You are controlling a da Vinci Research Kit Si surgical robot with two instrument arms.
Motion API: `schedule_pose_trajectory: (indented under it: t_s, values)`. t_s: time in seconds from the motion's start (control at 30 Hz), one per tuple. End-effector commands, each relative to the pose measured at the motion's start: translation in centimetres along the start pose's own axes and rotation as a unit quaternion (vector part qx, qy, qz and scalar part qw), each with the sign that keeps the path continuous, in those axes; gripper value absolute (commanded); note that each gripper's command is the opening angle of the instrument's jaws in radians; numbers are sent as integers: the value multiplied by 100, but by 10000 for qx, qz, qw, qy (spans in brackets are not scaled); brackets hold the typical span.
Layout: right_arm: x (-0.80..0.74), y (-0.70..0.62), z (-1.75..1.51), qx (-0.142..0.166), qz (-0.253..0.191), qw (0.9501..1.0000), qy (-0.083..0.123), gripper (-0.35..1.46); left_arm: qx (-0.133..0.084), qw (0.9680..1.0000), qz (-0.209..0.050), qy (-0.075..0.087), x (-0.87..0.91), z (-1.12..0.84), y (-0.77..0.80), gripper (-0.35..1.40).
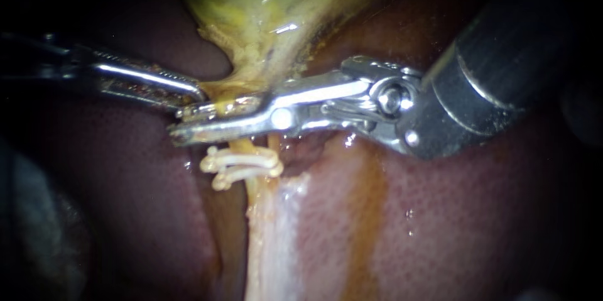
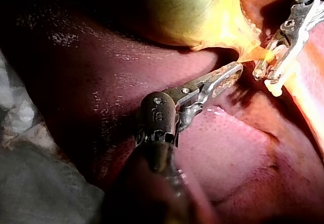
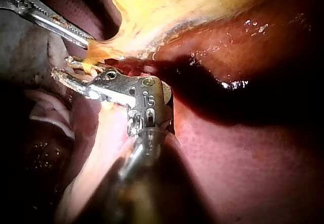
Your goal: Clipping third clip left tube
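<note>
The yellow-green gallbladder (image 1: 270,5) narrows to a pale tube (image 1: 257,213) that runs down over the dark red liver (image 1: 125,200). Two white clips (image 1: 242,166) sit across the tube. Just above them my right instrument (image 1: 188,123) reaches in from the right, its long jaws open around the tube on both sides, with yellow tissue showing between them (image 3: 63,69). My left instrument (image 1: 191,92) comes in from the left, shut on yellow tissue at the gallbladder's neck (image 2: 238,69), right above the right jaws.
Liver surrounds the tube on both sides (image 1: 471,213). A wet orange streak (image 1: 361,213) runs down the liver to the right of the tube. Pale cloth (image 2: 35,183) lies beside the left instrument's shaft.
</note>
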Motion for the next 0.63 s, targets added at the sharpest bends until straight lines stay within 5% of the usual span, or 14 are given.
schedule_pose_trajectory:
  t_s: [0.03,0.07,0.63]
  values:
    - [0,-1,-1,-7,159,9999,9,-25,2,10000,0,0,0,0,0,-35]
    - [-1,-1,-3,-6,277,9996,8,-35,2,10000,0,0,0,0,0,-35]
    - [-6,-1,-9,-67,326,9994,-22,-35,3,10000,-1,1,0,1,0,-35]
